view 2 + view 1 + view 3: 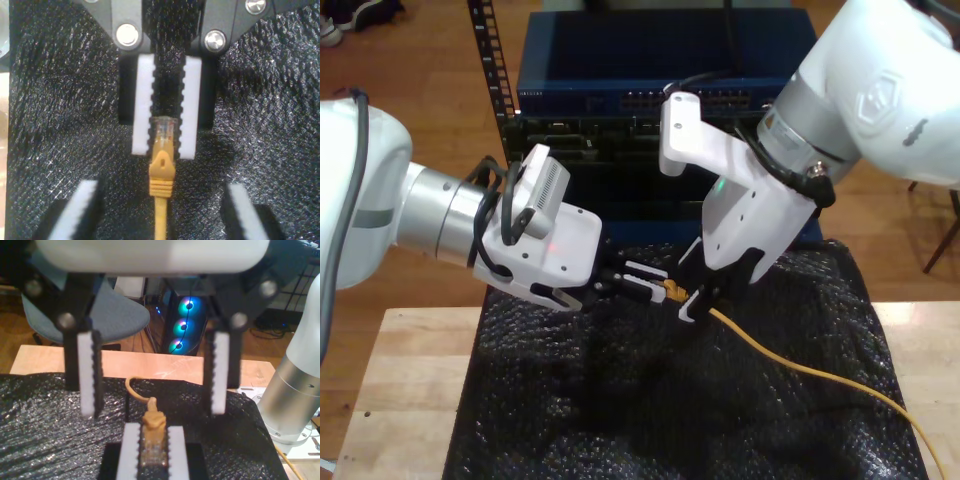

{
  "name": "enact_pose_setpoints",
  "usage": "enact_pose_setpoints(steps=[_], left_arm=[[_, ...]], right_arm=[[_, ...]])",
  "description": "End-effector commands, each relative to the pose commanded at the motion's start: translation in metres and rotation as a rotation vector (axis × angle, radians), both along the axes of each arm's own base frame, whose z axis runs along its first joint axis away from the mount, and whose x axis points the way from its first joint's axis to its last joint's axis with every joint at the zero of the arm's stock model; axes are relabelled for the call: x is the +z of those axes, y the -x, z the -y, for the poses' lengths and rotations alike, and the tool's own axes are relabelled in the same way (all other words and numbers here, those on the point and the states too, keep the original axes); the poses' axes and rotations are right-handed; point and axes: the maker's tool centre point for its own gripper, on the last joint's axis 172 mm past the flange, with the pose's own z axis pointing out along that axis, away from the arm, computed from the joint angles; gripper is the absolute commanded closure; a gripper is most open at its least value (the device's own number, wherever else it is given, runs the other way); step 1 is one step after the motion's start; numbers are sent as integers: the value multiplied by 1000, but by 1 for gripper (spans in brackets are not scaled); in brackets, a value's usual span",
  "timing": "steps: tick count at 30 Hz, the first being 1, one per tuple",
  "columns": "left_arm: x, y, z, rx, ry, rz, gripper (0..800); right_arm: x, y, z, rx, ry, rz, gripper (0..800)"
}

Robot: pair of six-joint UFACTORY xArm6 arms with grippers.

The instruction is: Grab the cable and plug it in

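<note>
The second gripper (163,151) has its white toothed pads (142,107) drawn in narrow and clamped on the cable (161,172), gripping the clear plug at its tip while the yellow-orange boot and cord trail out beyond the pad ends; in the exterior view this is the arm coming in from the exterior view's left, and the held plug hangs above the black mat (570,400), between the two tools. The first gripper (153,411) stands wide open with nothing in it, its pads well apart to either side of the boot; it belongs to the arm reaching down from the exterior view's right. The cable's long axis runs straight from the second gripper's pads through the open gap of the first gripper, then sags away over the mat toward the exterior view's lower right. Judging from this, the first gripper is already astride the cord just behind the plug, so closing there looks the likely next step; the blue rack unit (660,70) behind seems the probable socket.
</note>
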Motion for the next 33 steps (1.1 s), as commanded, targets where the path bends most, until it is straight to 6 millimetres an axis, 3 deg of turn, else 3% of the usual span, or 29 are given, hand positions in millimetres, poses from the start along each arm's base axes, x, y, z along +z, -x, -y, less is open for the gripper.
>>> enact_pose_setpoints(steps=[4,6,9,17,22,27,33], left_arm=[[1,1,1,-3,4,-4,797],[1,1,1,-3,4,-5,797],[1,1,1,-3,4,-16,794],[7,5,3,0,16,-71,794],[14,-7,-11,55,61,-103,794],[16,-18,-25,90,90,-132,794],[14,-20,-30,102,95,-142,794]], right_arm=[[12,-2,5,46,-13,60,87],[13,-2,6,66,-16,75,83],[9,-2,7,94,-18,80,8],[22,0,10,168,-29,146,1],[39,3,10,226,-43,212,1],[41,19,11,287,-41,183,0],[50,20,14,302,-48,219,0]])
